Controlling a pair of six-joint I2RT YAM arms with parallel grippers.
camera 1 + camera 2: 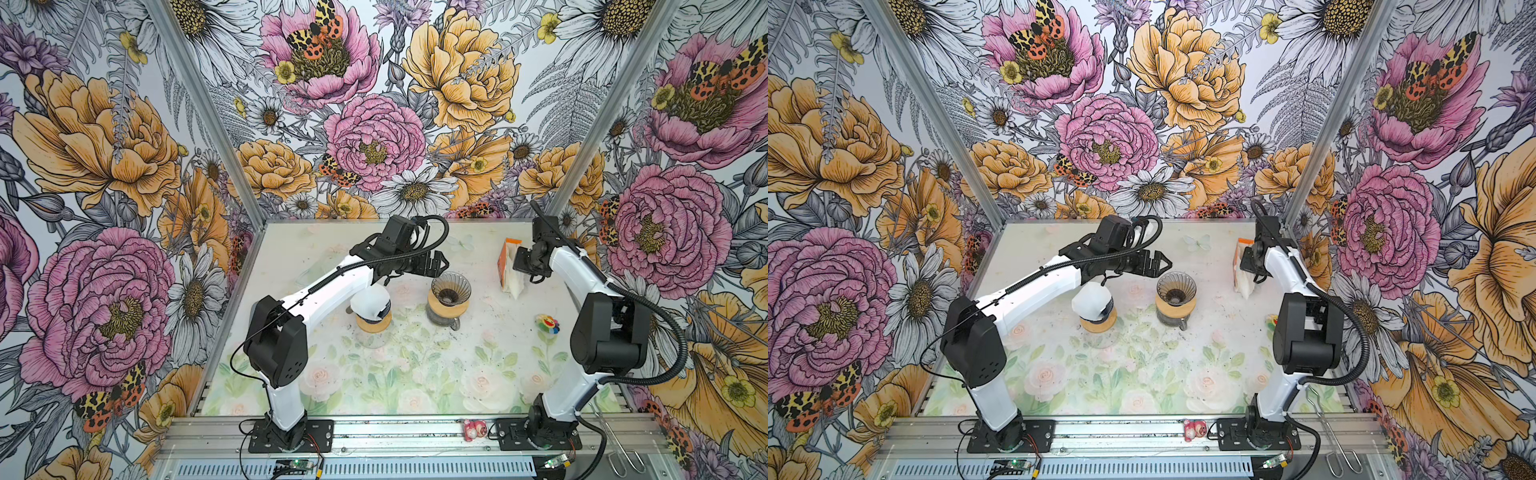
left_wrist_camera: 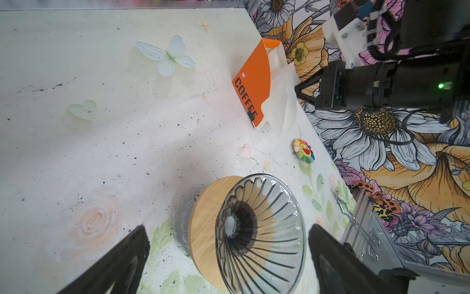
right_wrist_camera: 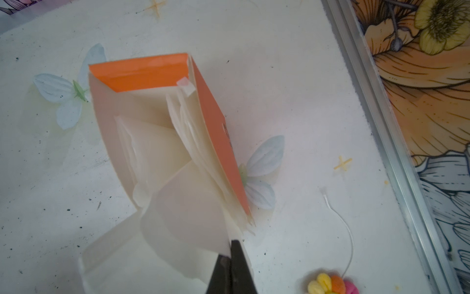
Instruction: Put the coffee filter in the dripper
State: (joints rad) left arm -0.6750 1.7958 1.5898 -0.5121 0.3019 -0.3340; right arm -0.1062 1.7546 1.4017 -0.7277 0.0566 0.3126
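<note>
The right tool (image 3: pixel 230 264) pinched the coffee filter (image 3: pixel 188 219) at the orange filter box (image 3: pixel 142 71) near the right edge of the tabletop (image 3: pixel 292 101), fingers partly cut off, while the spread left tool (image 2: pixel 227 226) hung beside the glass dripper (image 1: pixel 451 286).

Robot lab test cell: left arm (image 1: pixel 332 282), right arm (image 1: pixel 577 266) bolted to aluminium rail (image 1: pixel 415 434); floral-printed panels (image 1: pixel 104 166) boxing in tabletop (image 1: pixel 415 374); bare circuit board (image 1: pixel 293 462) at front.

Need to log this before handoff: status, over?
Left gripper open, close by clear ribbed glass dripper, may crowd it. Right gripper shut on white paper coffee filter at orange cardboard box. Dripper empty.
</note>
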